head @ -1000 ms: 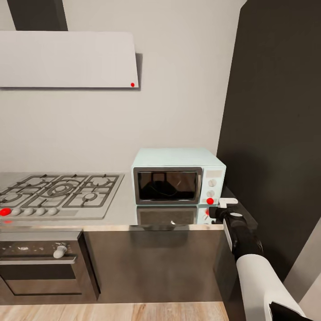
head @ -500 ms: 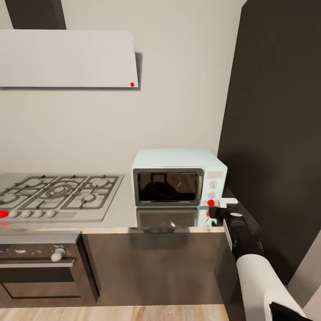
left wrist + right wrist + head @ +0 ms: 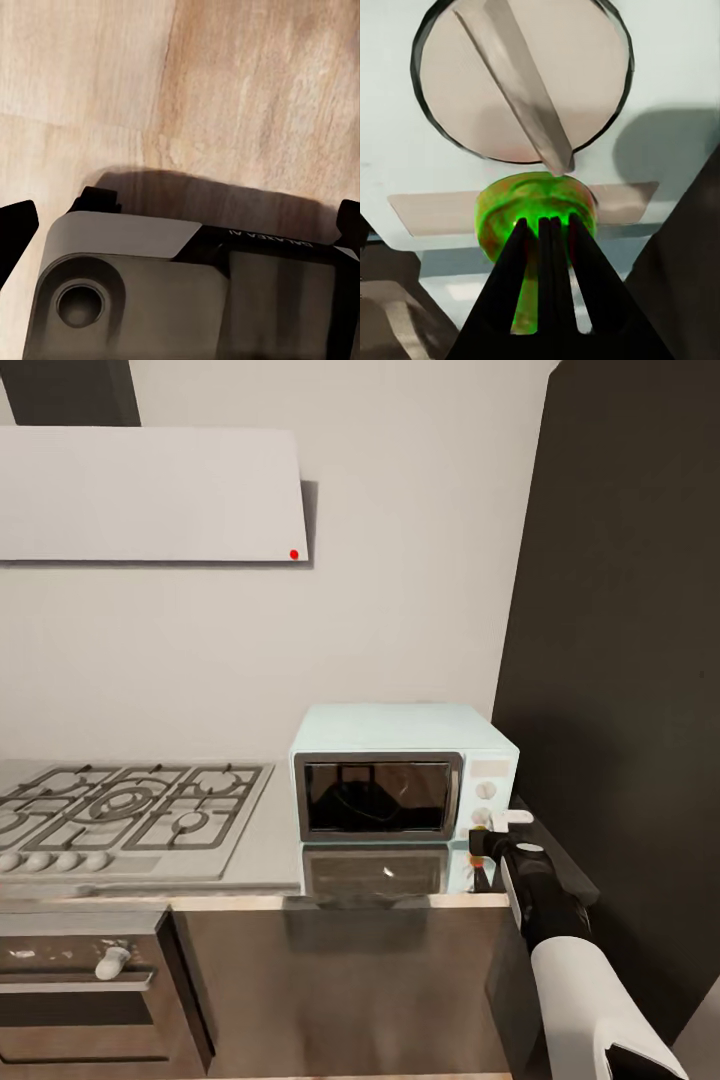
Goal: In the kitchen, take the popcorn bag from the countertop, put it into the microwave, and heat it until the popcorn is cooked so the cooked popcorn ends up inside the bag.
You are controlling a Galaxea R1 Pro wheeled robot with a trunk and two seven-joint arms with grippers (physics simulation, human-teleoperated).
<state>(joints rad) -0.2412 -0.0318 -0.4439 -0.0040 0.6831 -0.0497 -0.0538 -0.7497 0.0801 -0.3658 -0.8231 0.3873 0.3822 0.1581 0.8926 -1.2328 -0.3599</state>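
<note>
A: From the head, your microwave [image 3: 400, 775] sits shut on the desk [image 3: 260, 850], right tool [image 3: 497, 830] at its lower panel corner. The bag? I can't see it.

B: Left wrist: wooden floor [image 3: 225, 90], the robot body and that tool's open fingers at both edges.

A: Right wrist: your tool [image 3: 547, 225], closed and empty, touches a green-lit button [image 3: 534, 204] below the knob [image 3: 521, 79]. Heating seems started.

Legible text: one item only. Left wrist view: pale lettering, reads approx. "GALAXEA AI", inverted, on the dark band of the robot body [image 3: 277, 244] above the wood floor [image 3: 247, 90]. No other readable labels, nos. or signs.
</note>
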